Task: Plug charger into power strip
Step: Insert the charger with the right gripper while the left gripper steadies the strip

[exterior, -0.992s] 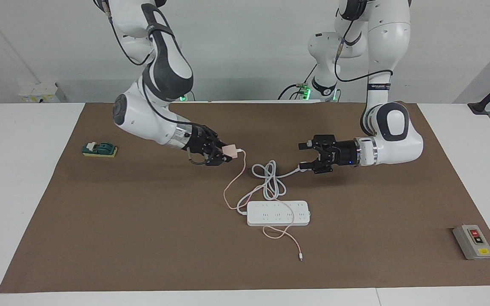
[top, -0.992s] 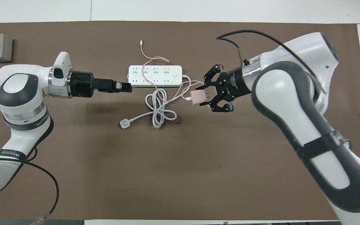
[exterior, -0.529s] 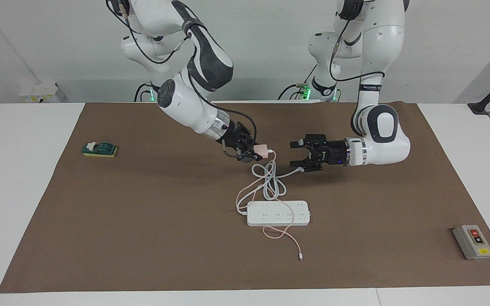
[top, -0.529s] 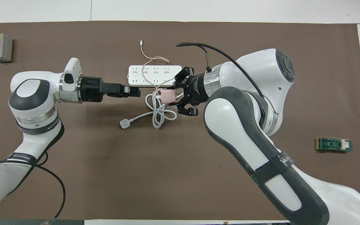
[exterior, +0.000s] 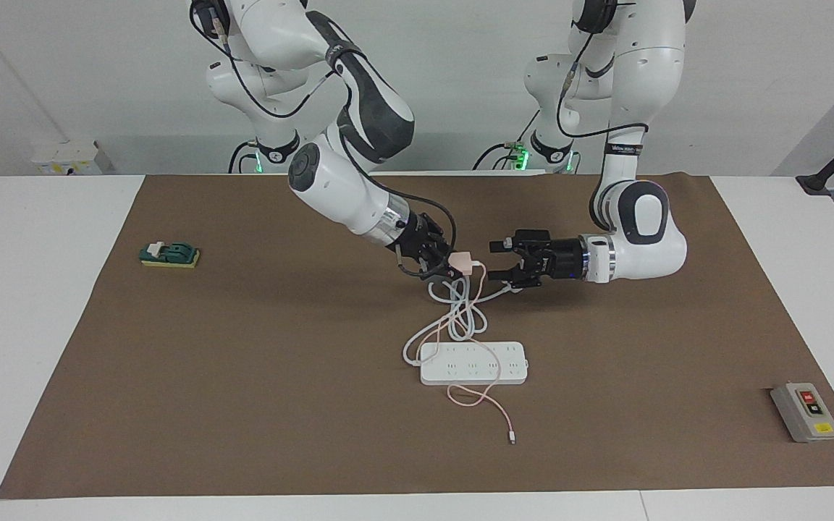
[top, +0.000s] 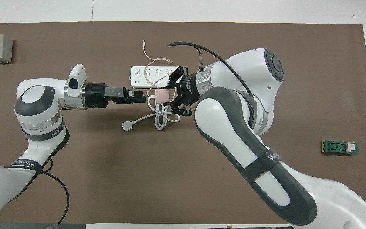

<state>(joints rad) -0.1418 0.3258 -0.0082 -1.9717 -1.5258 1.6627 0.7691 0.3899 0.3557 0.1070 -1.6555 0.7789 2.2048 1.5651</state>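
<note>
My right gripper [exterior: 452, 265] [top: 169, 95] is shut on the pale-pink charger [exterior: 463, 261] [top: 161, 96] and holds it in the air over the coiled white cord [exterior: 458, 312]. The left gripper [exterior: 498, 261] [top: 140, 96] is open and level with the charger, facing it with a small gap between them. From the charger the thin pink cable [exterior: 486, 394] drops, runs across the white power strip [exterior: 473, 363] [top: 138, 76] on the mat, and ends in a small connector [exterior: 512, 438] [top: 143, 41].
The strip's white three-pin plug [top: 126, 125] lies on the mat under the left gripper. A grey box with red and yellow buttons [exterior: 805, 411] [top: 0, 48] sits at the left arm's end. A green block [exterior: 169, 254] [top: 339, 147] lies at the right arm's end.
The right arm has carried the charger toward the left arm's end, until it hangs over the coiled cord. The left gripper has moved in to meet it, still open.
</note>
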